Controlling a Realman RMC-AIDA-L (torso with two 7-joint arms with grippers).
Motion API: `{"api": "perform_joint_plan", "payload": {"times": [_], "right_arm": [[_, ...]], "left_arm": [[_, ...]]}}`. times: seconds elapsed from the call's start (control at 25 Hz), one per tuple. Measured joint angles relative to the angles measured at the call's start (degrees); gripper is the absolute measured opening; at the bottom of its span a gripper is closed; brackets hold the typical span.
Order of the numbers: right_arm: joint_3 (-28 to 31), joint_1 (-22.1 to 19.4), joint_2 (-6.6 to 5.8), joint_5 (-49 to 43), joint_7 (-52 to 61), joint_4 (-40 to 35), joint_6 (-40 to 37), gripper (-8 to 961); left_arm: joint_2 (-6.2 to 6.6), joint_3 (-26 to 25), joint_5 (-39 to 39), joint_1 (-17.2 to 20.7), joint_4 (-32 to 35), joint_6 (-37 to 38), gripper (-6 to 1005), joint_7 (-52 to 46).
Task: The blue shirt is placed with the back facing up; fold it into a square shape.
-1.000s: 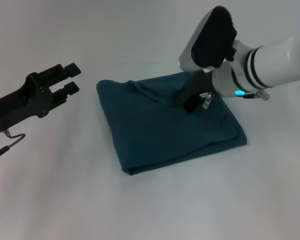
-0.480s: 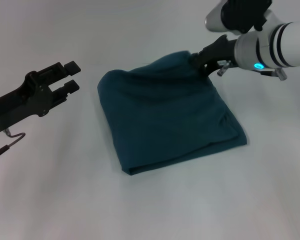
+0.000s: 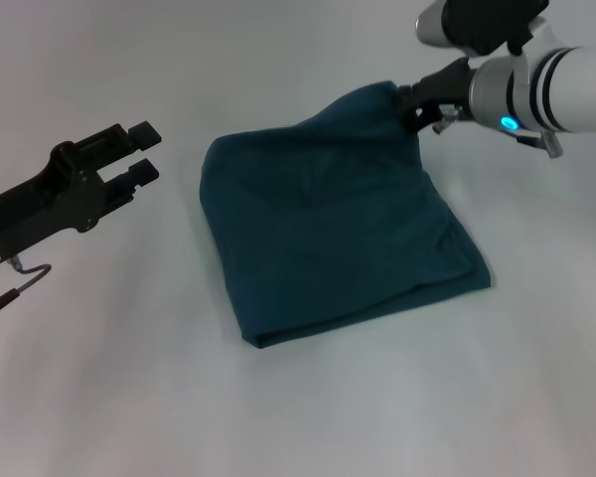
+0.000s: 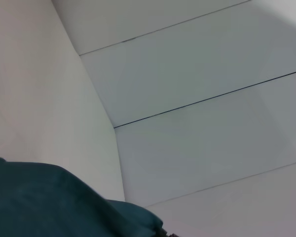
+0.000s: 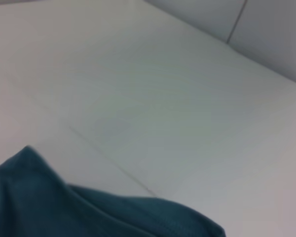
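Observation:
The blue shirt [image 3: 328, 234] lies folded into a rough square in the middle of the white table. Its far right corner is lifted off the surface, pinched by my right gripper [image 3: 409, 107], which is shut on the cloth at the back right. A fold of the shirt [image 5: 79, 207] fills the near part of the right wrist view, and the shirt [image 4: 49, 202] also shows in the left wrist view. My left gripper [image 3: 144, 151] hovers open to the left of the shirt, apart from it.
The white table [image 3: 99, 378] surrounds the shirt on all sides. White wall panels [image 4: 197, 98] stand behind it.
My right gripper closed on the shirt near its far right corner, raised it and drew it toward the back right. The left arm has not moved.

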Motion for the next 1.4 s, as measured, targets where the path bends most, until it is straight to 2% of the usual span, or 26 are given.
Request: {"api": "perform_joint_plan", "payload": {"times": [0.28, 0.56, 0.92, 1.24, 1.4], "right_arm": [[1.58, 1.7, -0.37, -0.52, 1.43, 2.58, 2.25, 21], [2.31, 2.45, -0.26, -4.24, 3.69, 3.29, 3.84, 23], [2.05, 3.74, -0.21, -4.6, 4.61, 5.5, 4.3, 24], [6.93, 5.1, -0.53, -9.07, 7.47, 8.31, 5.04, 26], [10.01, 5.59, -0.96, -15.14, 12.25, 7.96, 4.69, 200]], "left_arm": [[0.13, 0.0, 0.0, -0.19, 0.0, -0.19, 597, 0.0], [0.16, 0.0, -0.3, -0.41, 0.0, -0.51, 597, 0.0], [0.17, 0.0, -0.62, -0.2, -0.16, -0.54, 597, 0.06], [0.16, 0.0, -0.83, 0.05, -0.18, -0.05, 597, 0.24], [0.11, 0.0, -0.87, 0.13, -0.18, 0.16, 597, 0.31]]}}
